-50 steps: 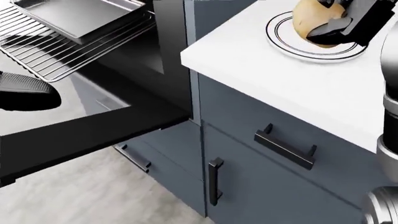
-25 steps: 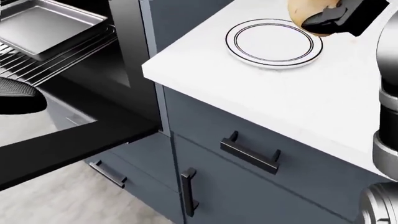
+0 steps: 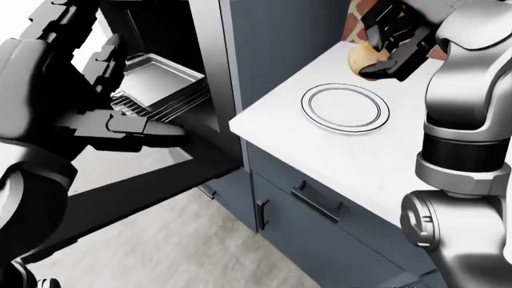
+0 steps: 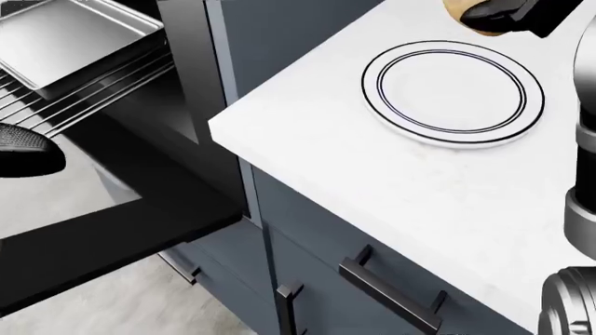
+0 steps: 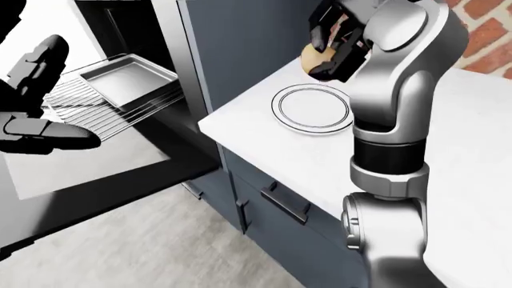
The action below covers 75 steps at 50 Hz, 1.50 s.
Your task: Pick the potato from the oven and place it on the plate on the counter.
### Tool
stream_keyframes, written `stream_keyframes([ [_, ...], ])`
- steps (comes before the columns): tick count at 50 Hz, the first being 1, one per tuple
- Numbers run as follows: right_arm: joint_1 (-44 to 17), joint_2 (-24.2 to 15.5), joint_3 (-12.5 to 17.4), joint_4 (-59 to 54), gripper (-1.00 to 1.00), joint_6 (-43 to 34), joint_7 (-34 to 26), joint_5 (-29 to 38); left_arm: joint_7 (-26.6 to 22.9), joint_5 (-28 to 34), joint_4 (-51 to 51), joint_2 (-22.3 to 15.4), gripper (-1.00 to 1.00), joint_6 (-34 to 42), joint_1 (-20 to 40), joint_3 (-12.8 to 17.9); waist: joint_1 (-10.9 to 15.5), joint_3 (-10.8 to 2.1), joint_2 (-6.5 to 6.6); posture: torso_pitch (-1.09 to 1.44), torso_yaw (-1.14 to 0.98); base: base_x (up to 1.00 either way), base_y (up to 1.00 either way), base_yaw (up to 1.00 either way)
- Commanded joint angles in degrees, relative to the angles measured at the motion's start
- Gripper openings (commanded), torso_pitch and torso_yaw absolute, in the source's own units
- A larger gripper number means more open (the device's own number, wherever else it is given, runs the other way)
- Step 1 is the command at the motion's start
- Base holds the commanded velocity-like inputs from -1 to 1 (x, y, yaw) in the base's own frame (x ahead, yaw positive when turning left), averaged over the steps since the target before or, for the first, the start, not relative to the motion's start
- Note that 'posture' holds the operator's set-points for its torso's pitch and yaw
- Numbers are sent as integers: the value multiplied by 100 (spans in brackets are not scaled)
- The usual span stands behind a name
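- The potato [image 3: 364,58] is off the oven rack and held in the air by the right hand [image 3: 389,43], whose dark fingers are closed round it; in the left-eye view it hangs at about one o'clock from the plate [image 3: 345,107], just past the rim and not touching it.
- The plate lies bare on the white table [image 3: 376,159], well apart from the table's edge.
- The left hand [image 3: 120,126] hovers near the open oven [image 5: 120,150] at nine o'clock from the plate, fingers spread and holding nothing.
- Judged as a thing to handle, the potato is firm, rounded and moderately heavy, apt to roll once released; a grip across its thick middle suits it, and it should be set low at the plate's centre.
- No brand, label or writing can be read anywhere.
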<state>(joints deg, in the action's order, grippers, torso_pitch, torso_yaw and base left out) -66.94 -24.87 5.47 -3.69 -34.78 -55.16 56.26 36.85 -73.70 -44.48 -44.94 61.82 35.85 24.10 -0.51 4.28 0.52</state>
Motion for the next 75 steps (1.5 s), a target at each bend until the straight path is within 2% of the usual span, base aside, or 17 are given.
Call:
stream_keyframes([
  [1,-134,-78,60,49,-100,-9,32,4,55,-67,23,-135,100,-55,163,103,15,-134,42,0,0,0,0,0],
  [4,-148,-122,60,45,-100,-10,7,-16,18,-1,61,-144,100,-97,182,41,-31,-186,173,0,0,0,0,0],
  [6,-168,-122,39,63,-100,-32,-35,-11,61,-68,70,-168,100,-71,225,59,-71,-194,356,0,0,0,0,0],
  [7,-174,-112,26,55,-100,-33,-37,-6,59,-71,70,-175,100,-77,220,61,-92,-186,370,0,0,0,0,0],
  [8,-175,-97,11,48,-100,-37,-35,6,58,-81,65,-180,100,-84,207,74,-83,-134,362,0,0,0,0,0],
  [11,-150,-95,-7,45,-100,-50,-108,59,132,-213,44,-234,100,-75,200,133,-110,-172,384,0,0,0,0,0],
  [13,-159,-92,-42,58,-100,-56,-212,136,127,-176,54,-240,100,-126,208,68,-117,-181,379,0,0,0,0,0],
  [20,-73,139,-109,-220,-100,152,-2,228,100,-102,1,-175,100,-150,126,48,-138,-209,347,0,0,0,0,0],
  [29,-15,290,-268,-498,-100,468,-36,593,0,21,5,-107,100,-124,126,48,-146,-186,347,0,0,0,0,0],
  [34,132,328,-258,-650,-100,705,-47,885,141,-172,1,-186,100,-120,156,83,-152,-178,345,0,0,0,0,0],
  [44,107,376,-251,-1758,-100,1215,858,1237,58,-25,22,-125,100,-151,150,2,-142,-184,356,0,0,0,0,0],
  [53,-326,313,-291,-3147,-100,1406,1775,1152,-127,230,30,5,100,-106,122,-25,-119,-201,369,0,0,0,0,0],
  [60,-769,362,-369,-4174,-100,1532,2465,1035,-116,128,58,-13,100,-32,197,80,-109,-217,382,0,0,0,0,0],
  [75,-1052,514,-480,-5183,-100,1558,3195,811,-250,150,94,-123,100,-210,-22,189,-74,-240,405,0,0,0,0,0],
])
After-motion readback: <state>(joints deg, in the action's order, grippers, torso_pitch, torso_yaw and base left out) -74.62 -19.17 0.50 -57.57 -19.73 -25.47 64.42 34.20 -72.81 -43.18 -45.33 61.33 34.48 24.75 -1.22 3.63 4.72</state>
